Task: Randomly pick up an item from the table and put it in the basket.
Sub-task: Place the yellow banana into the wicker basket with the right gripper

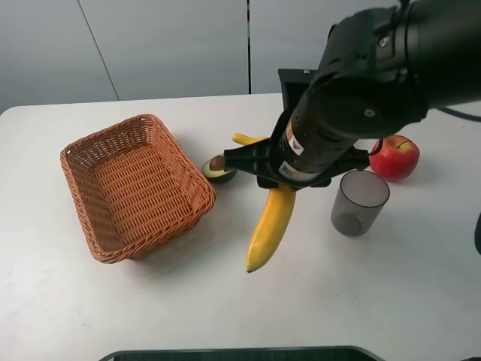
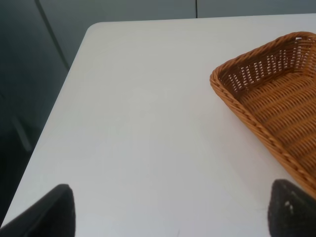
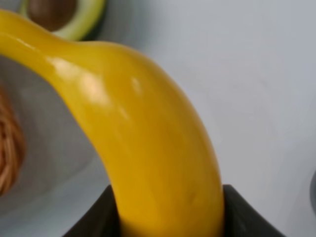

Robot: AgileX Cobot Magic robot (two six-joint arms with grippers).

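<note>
Exterior high view, nearest first: the banana (image 1: 269, 226) hangs well above the white table (image 1: 361, 301) right of centre. Its near tip points toward the front edge, and its length runs away under the right arm. It is clearly lifted off the table.

In the right wrist view, the right jaws are closed on the banana's thick middle, with a dark finger (image 3: 96, 222) pressed against each flank. The left wrist view shows the left jaws spread wide with nothing between the fingertips (image 2: 54, 212), hanging over bare table on the left, near the basket (image 1: 131, 188).

The step in hand is, I judge, lifting the banana and carrying it left.

- **Grip:** The skin is smooth and glossy, and both long ends overhang the grip, so the fruit could pivot or slide. A slow, straight carry seems wise.
- **Cup:** The grey cup (image 1: 359, 201) stands just right of the banana, so the wrist should not swing that way.
- **Avocado:** Farther back, the halved avocado (image 1: 219, 170) sits between the banana's far end and the basket's right wall. The carry should pass above both it and the rim.
- **Apple:** The red apple (image 1: 395, 156), far right, is out of the path.
- **Release:** Turning the banana along the basket's long axis and lowering it close to the weave before opening should keep it from bouncing out over the low sides.
</note>
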